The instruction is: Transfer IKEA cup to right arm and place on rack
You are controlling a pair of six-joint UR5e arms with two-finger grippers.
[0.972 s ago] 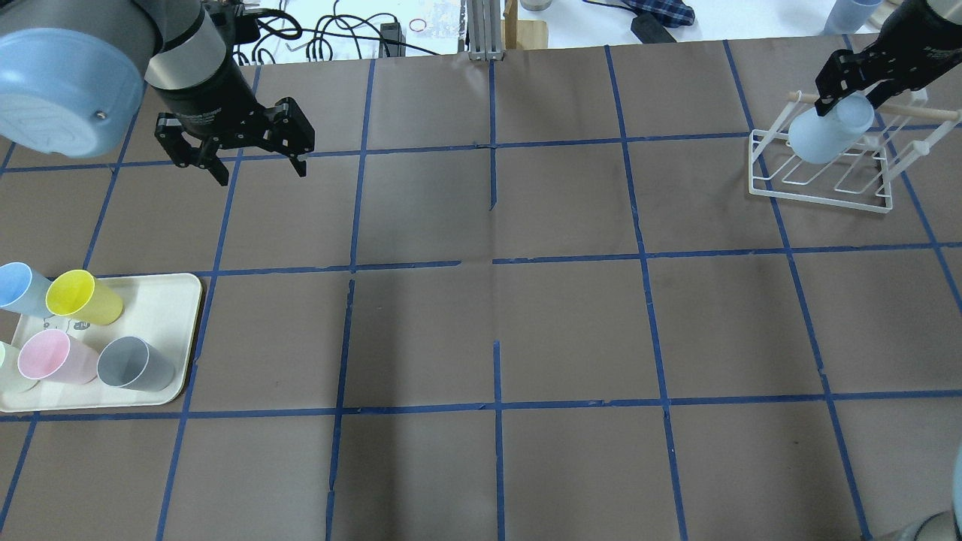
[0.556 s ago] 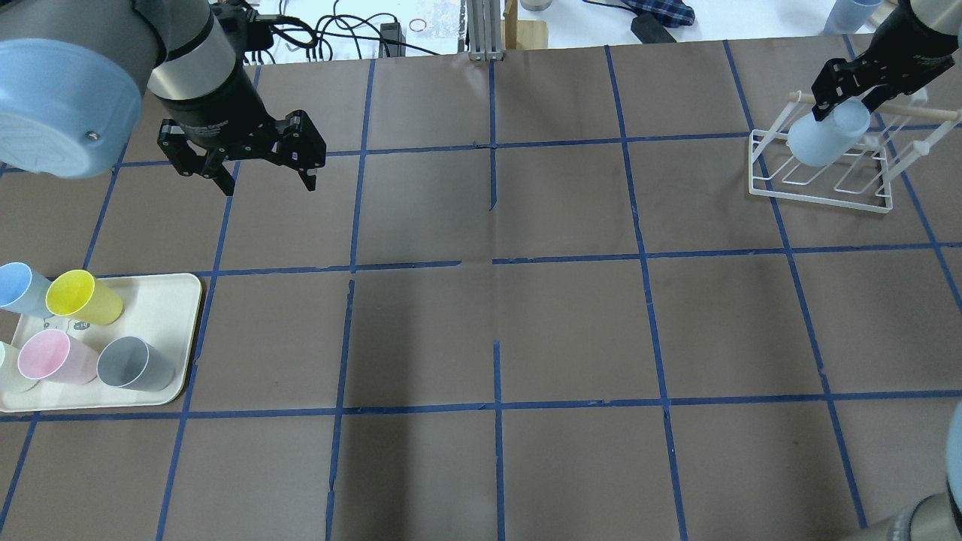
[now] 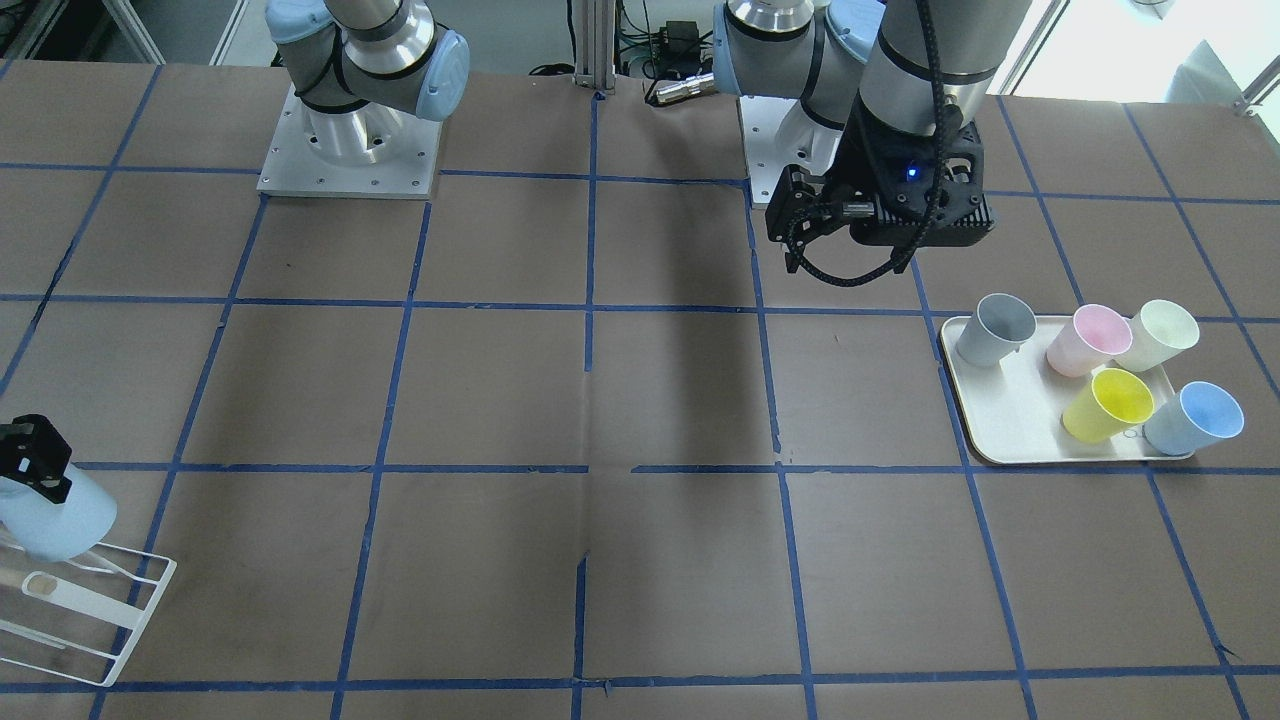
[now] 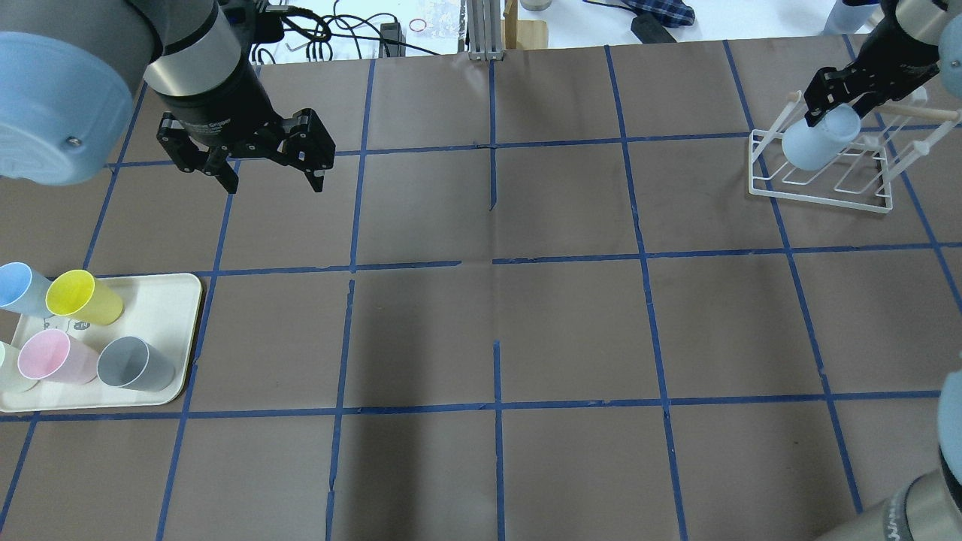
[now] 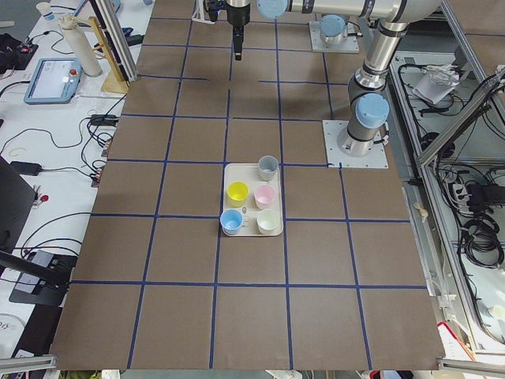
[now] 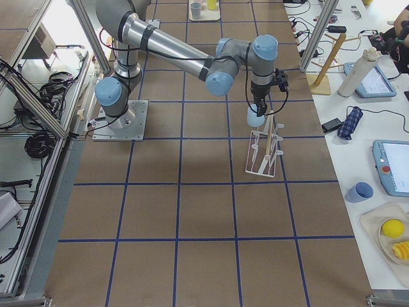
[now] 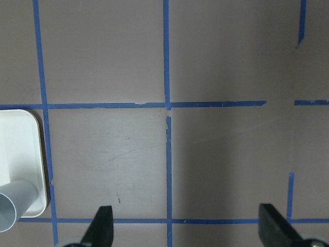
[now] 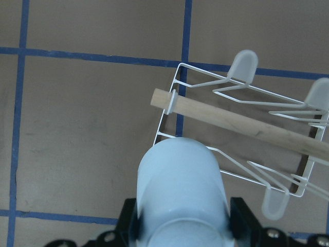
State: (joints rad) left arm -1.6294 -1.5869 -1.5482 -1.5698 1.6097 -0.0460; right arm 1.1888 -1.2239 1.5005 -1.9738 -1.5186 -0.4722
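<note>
My right gripper (image 4: 834,105) is shut on the IKEA cup (image 4: 818,143), a pale light-blue tumbler. It holds the cup tilted over the left end of the white wire rack (image 4: 819,191). In the right wrist view the cup (image 8: 180,190) covers the rack's near corner, just below the rack's (image 8: 231,92) wooden rod (image 8: 247,121). I cannot tell whether the cup touches the wires. The front view shows the cup (image 3: 55,520) above the rack (image 3: 110,620). My left gripper (image 4: 274,180) is open and empty, high over the table's far left.
A cream tray (image 4: 169,300) at the left front holds a second light-blue cup (image 4: 19,289), a yellow one (image 4: 83,297), a pink one (image 4: 56,357), a grey one (image 4: 135,364) and a cream one. Cables and another blue cup (image 4: 853,15) lie beyond the far edge.
My right gripper has carried the cup slightly left and lower over the rack. My left gripper has drifted a little right and nearer, still open.
</note>
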